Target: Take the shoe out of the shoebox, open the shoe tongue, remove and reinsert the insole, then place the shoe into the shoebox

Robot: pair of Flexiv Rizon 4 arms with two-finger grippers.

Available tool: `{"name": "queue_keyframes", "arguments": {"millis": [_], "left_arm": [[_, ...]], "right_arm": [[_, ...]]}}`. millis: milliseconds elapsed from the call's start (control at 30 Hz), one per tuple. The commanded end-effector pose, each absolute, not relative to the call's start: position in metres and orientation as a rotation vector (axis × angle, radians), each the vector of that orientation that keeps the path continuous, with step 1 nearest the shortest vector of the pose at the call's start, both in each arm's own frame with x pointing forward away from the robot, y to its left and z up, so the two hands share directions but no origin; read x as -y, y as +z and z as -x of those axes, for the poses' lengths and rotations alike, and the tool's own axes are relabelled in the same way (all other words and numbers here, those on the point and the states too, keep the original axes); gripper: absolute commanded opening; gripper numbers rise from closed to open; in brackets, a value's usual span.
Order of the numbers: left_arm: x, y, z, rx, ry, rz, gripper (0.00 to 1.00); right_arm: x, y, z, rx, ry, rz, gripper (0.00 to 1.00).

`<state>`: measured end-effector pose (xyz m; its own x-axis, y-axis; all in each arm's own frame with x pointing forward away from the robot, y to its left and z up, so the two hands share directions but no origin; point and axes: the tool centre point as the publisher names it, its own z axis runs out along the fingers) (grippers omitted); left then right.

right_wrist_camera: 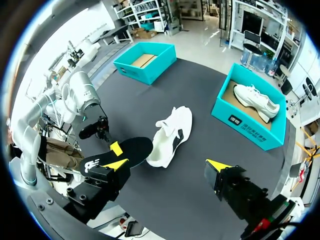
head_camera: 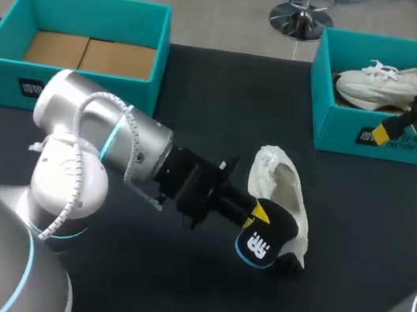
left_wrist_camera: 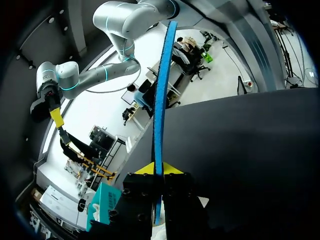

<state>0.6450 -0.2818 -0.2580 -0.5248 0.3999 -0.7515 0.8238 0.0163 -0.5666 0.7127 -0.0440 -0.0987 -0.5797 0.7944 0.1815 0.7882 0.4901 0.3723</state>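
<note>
White shoe point(head_camera: 279, 185) stands upright on the dark desk point(head_camera: 204, 83), not in any box. So step 1 looks done.

Black insole point(head_camera: 262, 241) w/ a blue rim is out of the shoe too, so the "take it out" part looks done. It is right by one end of the shoe, and I can't tell if they touch. The left gripper point(head_camera: 261, 217) is pinched tight on the insole. In the left wrist view the thin blue edge of the insole point(left_wrist_camera: 162, 90) runs up from between the two yellow tips.

Is the tongue pulled open? Can't tell from here. Prob yes, as the insole got out.

Right gripper point(right_wrist_camera: 167, 165) has its fingers spread wide & holds nothing. It is well away from the shoe, up over the teal shoebox point(head_camera: 356, 133) that has a second white shoe point(head_camera: 380, 85) in it.

What is left, I think:
- slide the insole back into the shoe
- lift the shoe & put it in a box

An empty teal shoebox point(head_camera: 2, 73) w/ a brown card floor sits well apart from the shoe, on the left arm's side. The full one is on the other side of the shoe.

About halfway, I'd say.
</note>
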Motion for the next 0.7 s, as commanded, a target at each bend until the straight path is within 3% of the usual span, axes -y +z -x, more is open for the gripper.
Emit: {"name": "queue_keyframes", "arguments": {"millis": [33, 700], "left_arm": [[0.301, -0.267, -0.648, -1.920, -1.495, -1.251, 0.00], [0.300, -0.286, -0.673, -1.855, -1.380, -1.355, 0.00]], "right_arm": [[0.043, -0.099, -0.715, -2.703, 0.656, -1.435, 1.00], [0.043, -0.099, -0.715, -2.703, 0.656, -1.435, 1.00]]}}
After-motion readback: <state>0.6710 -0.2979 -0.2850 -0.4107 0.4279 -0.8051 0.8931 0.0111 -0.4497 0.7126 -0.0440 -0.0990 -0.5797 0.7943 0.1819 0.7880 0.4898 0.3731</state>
